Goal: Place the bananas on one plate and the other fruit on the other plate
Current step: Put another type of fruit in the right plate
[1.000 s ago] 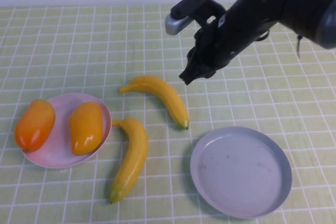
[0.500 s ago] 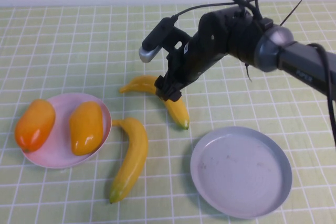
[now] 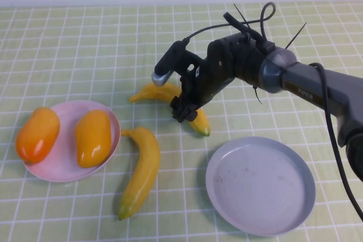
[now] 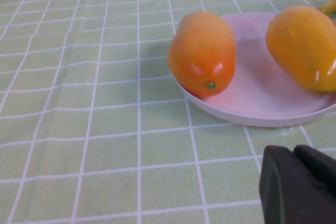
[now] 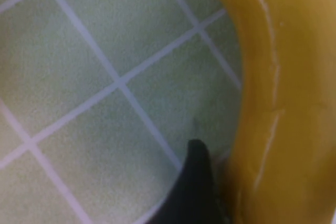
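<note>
Two bananas lie on the table. My right gripper [image 3: 182,113] is down over the middle of the far banana [image 3: 148,92], jaws open and astride it. In the right wrist view one dark fingertip [image 5: 197,174] touches the side of this banana [image 5: 283,77], and the other is out of frame. The near banana [image 3: 142,171] lies free. Two orange-yellow oval fruits [image 3: 37,134] [image 3: 93,138] rest on the pink plate [image 3: 63,175]. The grey-blue plate [image 3: 260,185] is empty. My left gripper [image 4: 296,182] is shut and empty, near the pink plate [image 4: 252,98].
The table has a green checked cloth. The reddish oval fruit [image 4: 202,51] overhangs the pink plate's rim. The right arm stretches in from the right, above the grey-blue plate's far side. A white wall bounds the table's far edge.
My right gripper has swung left and down from above the table onto the far banana. The banana's green tip has shifted slightly. The left arm has not moved.
</note>
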You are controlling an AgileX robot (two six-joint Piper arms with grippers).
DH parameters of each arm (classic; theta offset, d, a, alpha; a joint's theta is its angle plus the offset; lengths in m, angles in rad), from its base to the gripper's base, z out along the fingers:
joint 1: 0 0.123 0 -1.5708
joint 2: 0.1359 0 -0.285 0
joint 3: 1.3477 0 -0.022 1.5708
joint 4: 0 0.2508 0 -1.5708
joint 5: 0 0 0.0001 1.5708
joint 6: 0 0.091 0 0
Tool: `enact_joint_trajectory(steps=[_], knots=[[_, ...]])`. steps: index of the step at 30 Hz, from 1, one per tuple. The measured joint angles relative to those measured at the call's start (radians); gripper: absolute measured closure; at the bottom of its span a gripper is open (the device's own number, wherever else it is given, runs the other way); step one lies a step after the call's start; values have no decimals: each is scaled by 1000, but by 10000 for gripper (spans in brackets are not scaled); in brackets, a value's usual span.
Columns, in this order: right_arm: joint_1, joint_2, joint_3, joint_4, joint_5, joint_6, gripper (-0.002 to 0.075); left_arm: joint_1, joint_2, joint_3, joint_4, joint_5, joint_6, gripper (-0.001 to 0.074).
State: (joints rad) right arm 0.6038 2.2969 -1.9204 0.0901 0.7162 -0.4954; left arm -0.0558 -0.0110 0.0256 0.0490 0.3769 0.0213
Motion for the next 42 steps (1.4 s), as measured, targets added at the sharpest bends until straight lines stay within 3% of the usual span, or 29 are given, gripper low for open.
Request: enact_joint_trajectory(steps=[7, 14, 26, 37, 42], knots=[[0, 0, -1, 8, 0, 13, 419, 0, 0, 0, 2, 0, 0, 735], [0, 0, -11, 10, 29, 111, 421, 0, 0, 0, 2, 0, 0, 735], [0, 0, -258, -18, 490, 348, 421, 0, 0, 0, 2, 0, 0, 735], [0, -216, -273, -78, 523, 453, 421, 0, 0, 0, 2, 0, 0, 735], [0, -416, -136, -83, 523, 495, 421, 0, 0, 0, 2, 0, 0, 735]])
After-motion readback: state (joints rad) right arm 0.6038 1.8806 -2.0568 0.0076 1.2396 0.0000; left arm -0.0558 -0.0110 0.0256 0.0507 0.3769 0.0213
